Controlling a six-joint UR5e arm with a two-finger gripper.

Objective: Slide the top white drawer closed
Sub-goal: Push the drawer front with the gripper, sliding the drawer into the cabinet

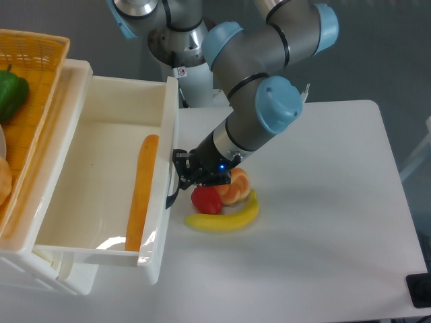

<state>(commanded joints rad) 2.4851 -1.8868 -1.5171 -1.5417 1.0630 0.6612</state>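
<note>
we see the top white drawer [101,182] pulled well out of the cabinet at the left side of the table [323,235], open side up. a long orange stick-shaped item [139,192] lies inside along its front wall. the drawer's black handle [173,187] sits on the front face, and the gripper [183,171] is right against it, touching or nearly so. we cannot tell whether the fingers are spread or closed; they're dark and blend into the handle. just right of the gripper, a banana [225,217], a red fruit [206,200] and an orange piece [233,190] sit bunched together on the table. the orange wicker basket [34,101] sits on top of the cabinet, holding a green pepper [12,94].
</note>
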